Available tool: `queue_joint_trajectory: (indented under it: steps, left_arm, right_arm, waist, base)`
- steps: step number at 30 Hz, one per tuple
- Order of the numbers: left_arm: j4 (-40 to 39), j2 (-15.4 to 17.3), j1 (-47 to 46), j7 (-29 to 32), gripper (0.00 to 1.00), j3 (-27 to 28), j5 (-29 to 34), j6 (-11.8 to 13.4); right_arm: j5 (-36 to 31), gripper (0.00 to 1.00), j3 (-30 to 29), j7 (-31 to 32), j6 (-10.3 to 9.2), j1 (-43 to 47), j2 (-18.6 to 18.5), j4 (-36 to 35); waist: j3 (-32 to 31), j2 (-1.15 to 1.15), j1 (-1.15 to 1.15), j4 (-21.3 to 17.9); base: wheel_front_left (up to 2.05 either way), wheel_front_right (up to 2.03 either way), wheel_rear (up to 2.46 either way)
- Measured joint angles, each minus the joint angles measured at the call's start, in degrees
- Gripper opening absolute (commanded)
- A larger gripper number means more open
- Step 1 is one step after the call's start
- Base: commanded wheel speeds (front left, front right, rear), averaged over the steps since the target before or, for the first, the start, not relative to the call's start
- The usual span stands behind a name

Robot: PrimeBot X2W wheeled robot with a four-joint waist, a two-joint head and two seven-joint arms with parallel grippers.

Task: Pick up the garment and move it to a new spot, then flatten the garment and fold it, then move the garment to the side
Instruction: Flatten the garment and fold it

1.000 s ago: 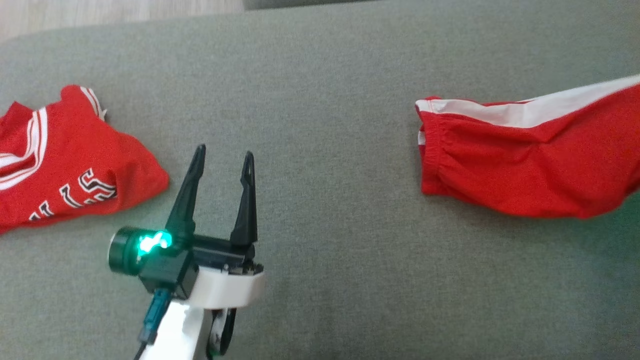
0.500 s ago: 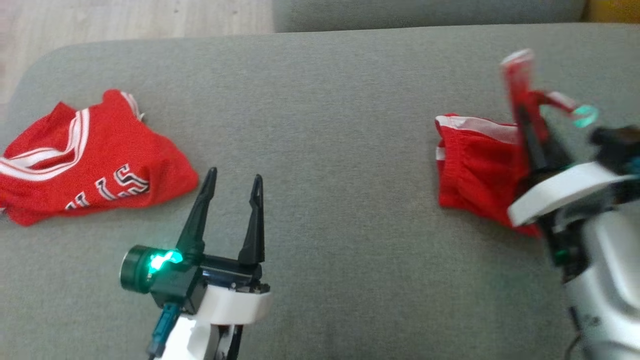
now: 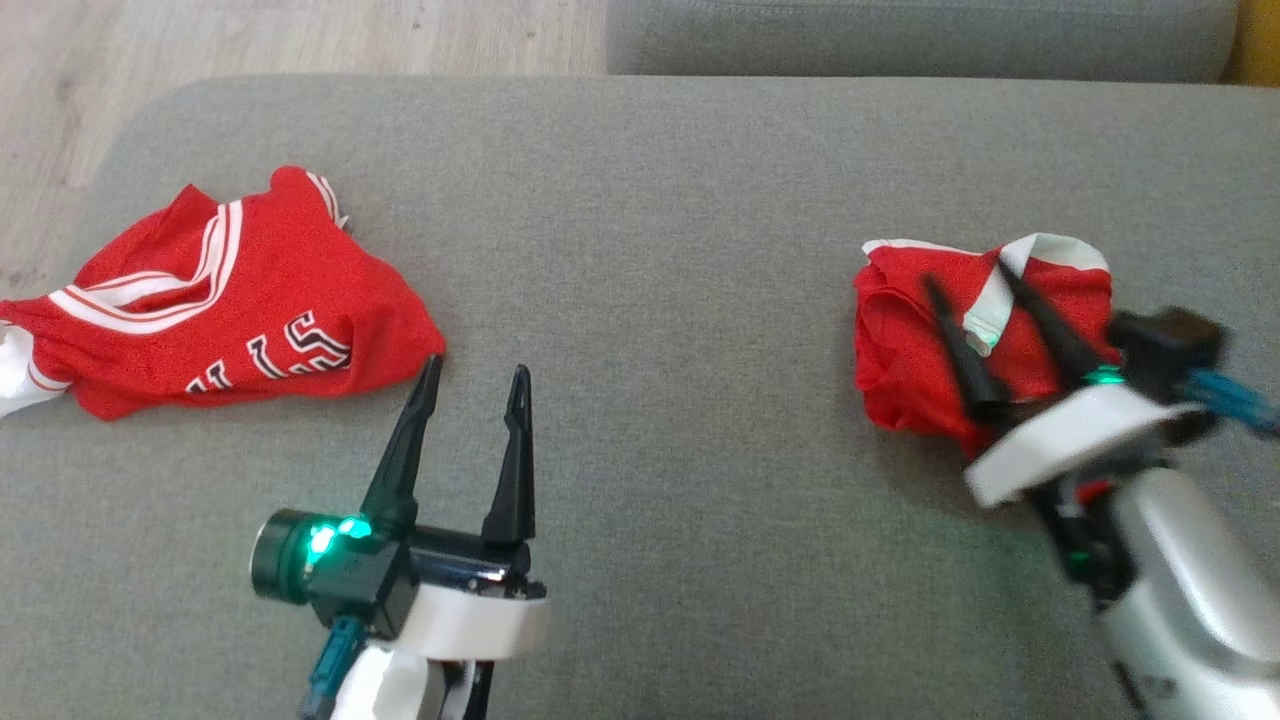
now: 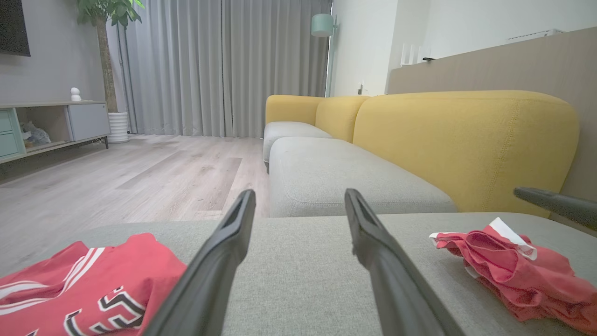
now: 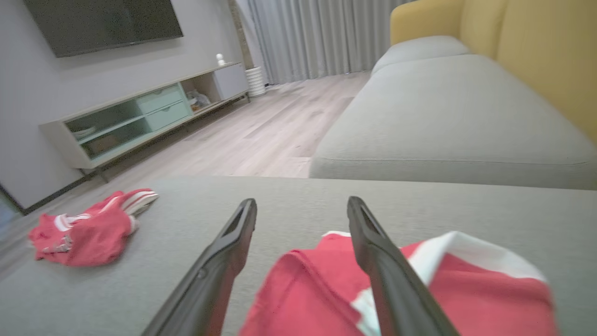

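On the left of the wide grey woven-fabric sofa seat (image 3: 650,250) lies a red mesh jersey with white trim and black-and-white lettering (image 3: 220,300). It is rumpled and stretches sideways across the cushion, its striped neckline toward the far edge.

Just beside its near right corner hovers the left gripper (image 3: 476,363). Its two long dark tapered fingers point away from the robot and are spread apart, with bare cushion between them.

Well apart, on the right side of the seat, sits the garment, a pair of red soft-knit shorts with a white side stripe (image 3: 900,330). It is bunched into a lumpy heap about as wide as it is deep, so I cannot tell its long axis. A ruffled, folded edge faces left, and the white stripe curls over the top of the heap toward the far right.

The right gripper (image 3: 965,272) reaches over the heap from the near right, its fingers angled toward the far left. They are spread apart above the cloth and pinch nothing, and the red folds show between them.
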Motion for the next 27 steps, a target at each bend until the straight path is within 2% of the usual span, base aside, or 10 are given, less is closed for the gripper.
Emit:
queue_joint_trajectory:
  steps: [3, 4, 5, 6, 14, 19, 21, 27]
  left_arm:
    - [0.0, 0.0, 1.0, 0.0, 1.0, 0.0, 0.0, 0.0]
    - [0.0, 0.0, 1.1, 0.0, 1.0, 0.0, 0.0, 0.1]
    - [0.0, 0.0, 1.2, 0.0, 1.0, 0.0, 0.0, 0.1]
    - [0.0, 0.0, 1.2, 0.0, 1.0, -0.1, 0.0, 0.1]
    - [-0.1, 0.0, 1.2, 0.0, 1.0, -0.9, -0.7, 0.6]
    - [-0.1, 0.0, 1.0, 0.0, 1.0, -1.6, -1.7, 1.0]
    - [-0.1, 0.0, 0.9, 0.0, 1.0, -1.8, -2.0, 1.0]
    - [-0.1, 0.0, 0.1, 0.0, 1.0, -2.4, -2.0, 1.5]
  right_arm:
    - [-1.2, 1.0, -4.4, -0.5, 0.0, 2.1, -2.6, 0.0]
    - [-2.0, 0.84, -5.3, -0.2, 0.0, 2.8, -3.3, 0.2]
    - [-2.8, 0.09, -6.1, 0.3, 0.0, 3.4, -3.8, 0.5]
    - [-3.2, 0.0, -6.6, 1.0, 0.0, 4.0, -4.1, 1.1]
    - [-3.4, 0.0, -6.0, 7.6, 0.0, 4.4, -6.1, 7.6]
    - [-1.8, 0.0, -5.0, 10.3, 0.0, 0.8, -6.1, 12.7]
    - [-2.6, 0.0, -5.2, 8.5, 0.0, -2.1, -6.1, 13.9]
    - [-8.7, 0.0, -9.3, -3.3, 0.0, -12.2, -4.8, 17.5]
  waist:
    - [-0.5, 0.0, 0.0, 0.2]
    - [-0.6, 0.0, 0.0, 0.3]
    - [-0.7, 0.0, 0.0, 0.4]
    - [-0.8, 0.0, 0.0, 0.5]
    - [-0.1, 0.0, 0.0, 2.3]
    - [1.0, 0.0, 0.0, 4.5]
    - [1.6, 0.0, 0.0, 5.4]
    - [2.4, 0.0, 0.01, 6.6]
  base:
    - [0.0, 0.0, 0.0]
    - [0.0, 0.0, 0.0]
    - [0.0, 0.0, 0.0]
    - [0.0, 0.0, 0.0]
    - [0.0, 0.0, 0.0]
    - [0.0, 0.0, 0.0]
    - [0.0, 0.0, 0.0]
    - [0.0, 0.0, 0.0]
